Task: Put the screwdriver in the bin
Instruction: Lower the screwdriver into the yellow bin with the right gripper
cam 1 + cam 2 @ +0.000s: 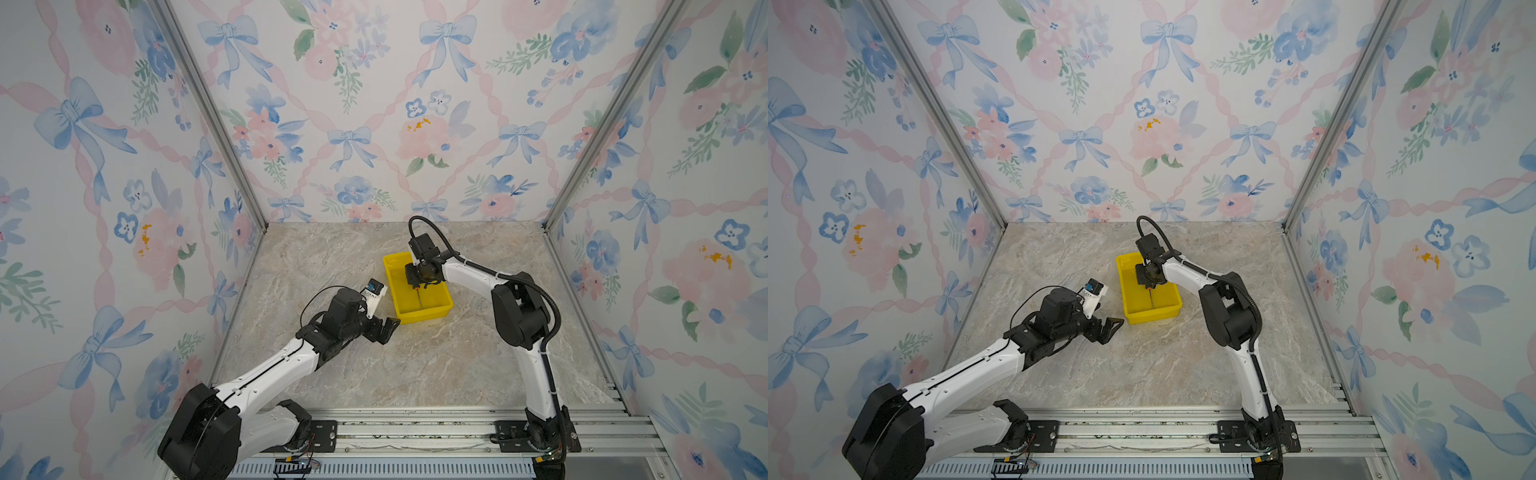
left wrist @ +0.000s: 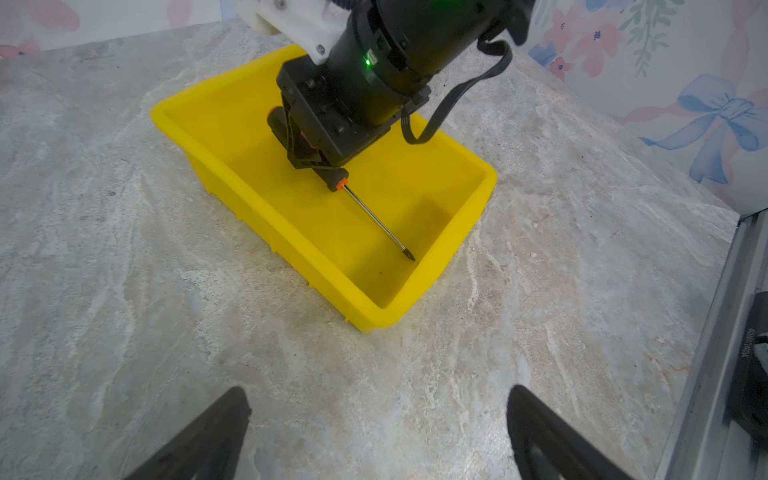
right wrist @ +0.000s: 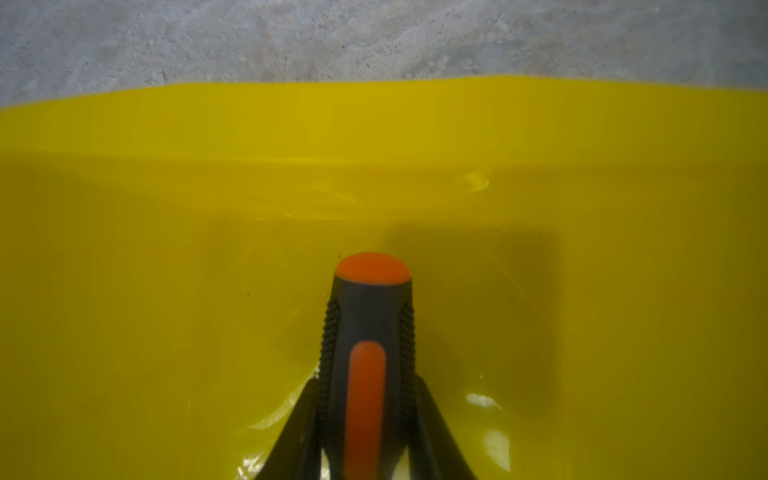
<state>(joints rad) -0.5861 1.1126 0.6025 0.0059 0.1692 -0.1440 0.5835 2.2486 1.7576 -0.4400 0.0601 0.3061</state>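
Screwdriver (image 2: 376,220), gripped by right jaws, hangs within the bin (image 2: 232,120) walls; left jaws gape empty outside.

The bin (image 1: 422,312) is bright yellow, the table (image 1: 415,365) marbled in beige and grey. The screwdriver (image 3: 368,332) has a black handle with an orange cap and inlay, and a silver shaft. Blue bows, pink ribbons and flowers, and green leaves pattern the walls (image 1: 374,104). The arms (image 1: 270,365) are white and black.
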